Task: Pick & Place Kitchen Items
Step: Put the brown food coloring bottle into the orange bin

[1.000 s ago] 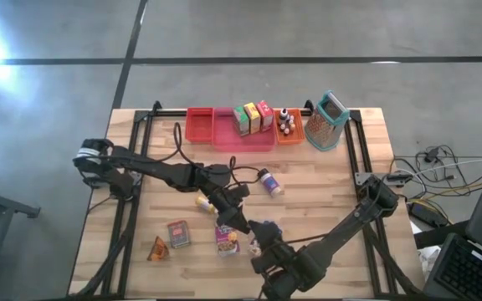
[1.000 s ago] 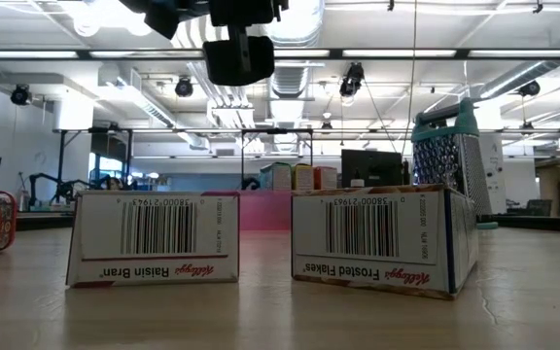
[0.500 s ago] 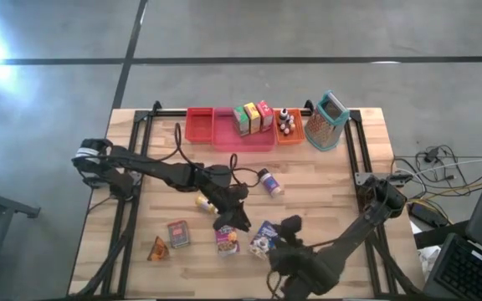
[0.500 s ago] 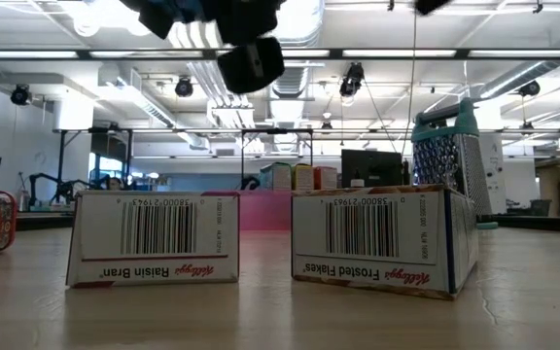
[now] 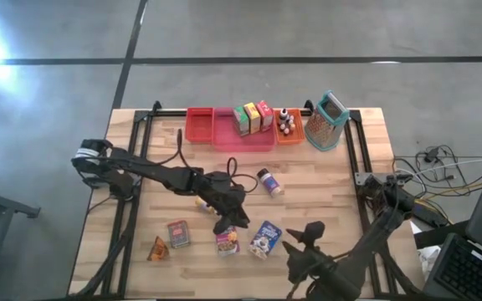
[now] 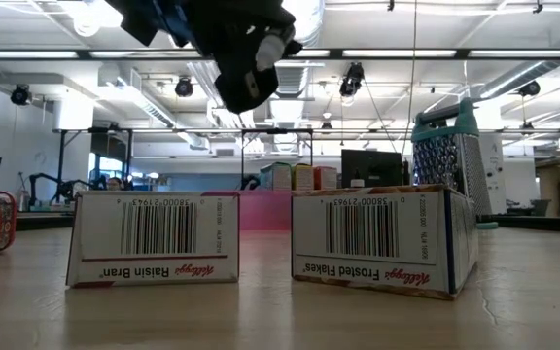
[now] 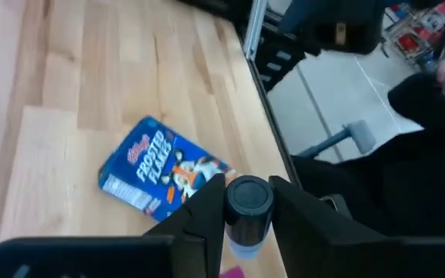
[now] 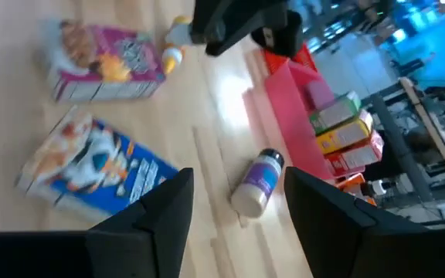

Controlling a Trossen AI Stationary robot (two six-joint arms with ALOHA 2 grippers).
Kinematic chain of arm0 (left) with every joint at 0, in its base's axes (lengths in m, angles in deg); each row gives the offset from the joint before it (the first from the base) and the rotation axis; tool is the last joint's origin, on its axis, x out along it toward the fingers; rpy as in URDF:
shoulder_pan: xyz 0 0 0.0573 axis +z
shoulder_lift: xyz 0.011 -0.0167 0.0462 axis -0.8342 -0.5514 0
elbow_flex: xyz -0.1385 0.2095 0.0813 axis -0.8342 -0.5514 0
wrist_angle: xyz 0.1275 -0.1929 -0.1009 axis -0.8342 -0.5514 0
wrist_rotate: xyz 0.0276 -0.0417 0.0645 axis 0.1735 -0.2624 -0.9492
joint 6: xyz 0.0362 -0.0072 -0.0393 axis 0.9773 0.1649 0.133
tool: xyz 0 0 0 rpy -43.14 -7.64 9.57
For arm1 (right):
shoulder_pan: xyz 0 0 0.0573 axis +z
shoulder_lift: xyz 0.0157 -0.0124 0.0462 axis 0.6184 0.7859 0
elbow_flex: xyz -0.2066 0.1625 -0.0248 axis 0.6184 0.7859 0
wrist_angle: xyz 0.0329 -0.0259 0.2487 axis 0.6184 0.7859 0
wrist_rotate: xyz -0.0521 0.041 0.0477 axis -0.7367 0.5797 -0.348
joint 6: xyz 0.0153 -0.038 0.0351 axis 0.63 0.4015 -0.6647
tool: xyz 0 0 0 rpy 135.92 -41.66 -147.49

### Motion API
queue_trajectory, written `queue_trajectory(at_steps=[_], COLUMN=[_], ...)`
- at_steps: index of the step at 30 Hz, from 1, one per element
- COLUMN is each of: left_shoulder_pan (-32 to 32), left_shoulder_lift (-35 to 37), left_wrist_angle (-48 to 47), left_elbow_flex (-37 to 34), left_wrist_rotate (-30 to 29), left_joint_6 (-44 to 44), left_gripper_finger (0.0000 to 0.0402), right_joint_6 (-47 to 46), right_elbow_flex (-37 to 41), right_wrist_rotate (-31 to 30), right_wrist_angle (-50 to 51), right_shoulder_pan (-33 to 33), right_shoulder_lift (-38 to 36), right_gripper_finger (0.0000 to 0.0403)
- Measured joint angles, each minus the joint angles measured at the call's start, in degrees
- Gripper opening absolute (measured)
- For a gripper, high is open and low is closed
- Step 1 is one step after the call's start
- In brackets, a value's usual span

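Observation:
My left gripper (image 5: 234, 222) hangs above the table's middle, shut on a small dark-capped bottle (image 7: 247, 208); it shows at the top of the low view (image 6: 246, 73). Below it a purple box (image 5: 227, 241) and a blue Frosted Flakes box (image 5: 265, 237) lie flat on the table. My right gripper (image 5: 301, 236) hovers to the right of the blue box (image 8: 91, 170), open, with nothing between its fingers. A jar (image 5: 269, 181), a yellow bottle (image 5: 203, 202), a red box (image 5: 177, 234) and an orange wedge (image 5: 158, 248) lie loose on the wood. My left gripper pinches the bottle between its two fingers, just below the dark cap (image 7: 247, 194). The cap end points back toward the wrist and the pale body (image 7: 244, 245) runs on along the fingers. The bottle is lifted clear of the table.
Along the far edge stand a red tray (image 5: 199, 124), a pink tray (image 5: 245, 140) with green, yellow and red boxes (image 5: 253, 117), an orange tray (image 5: 289, 134) with small bottles, and a metal grater (image 5: 326, 121). Black frame rails run down both table sides.
My right gripper has drawn back from over the blue box toward the table's right edge, rolling as it went; the box stays put. My left gripper has rolled about its own line with the bottle and sunk a little.

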Motion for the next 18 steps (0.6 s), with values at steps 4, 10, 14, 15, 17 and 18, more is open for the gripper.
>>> queue_trajectory(at_steps=[4, 10, 14, 15, 17, 18], left_shoulder_pan=[-0.09, -0.26, -0.84, -0.99, -1.22, -1.27], left_shoulder_lift=[0.76, 2.98, 3.80, 3.82, 3.80, 3.79], left_wrist_angle=[4.28, 14.14, 22.87, 25.32, 30.13, 32.85], left_elbow_flex=[0.00, 0.00, -0.20, -0.43, -1.04, -1.45], left_wrist_rotate=[-0.03, -1.55, -2.02, -2.02, -1.99, -1.98], left_joint_6=[0.68, 6.32, 10.99, 12.07, 14.04, 14.98], left_gripper_finger=[0.0099, 0.0099, 0.0099, 0.0099, 0.0099, 0.0099], right_joint_6=[-6.69, -15.69, -21.41, -22.94, -26.10, -27.46], right_elbow_flex=[3.35, 7.23, 9.39, 9.97, 10.92, 11.37], right_wrist_rotate=[-6.71, -14.64, -19.54, -21.64, -27.01, -29.70], right_wrist_angle=[-1.04, -1.21, -1.21, -1.27, -1.27, -1.16], right_shoulder_pan=[0.64, 1.82, 2.75, 3.10, 3.67, 3.84], right_shoulder_lift=[0.02, -0.36, -0.46, -0.46, -0.46, -0.46], right_gripper_finger=[0.0202, 0.0190, 0.0184, 0.0183, 0.0182, 0.0183])
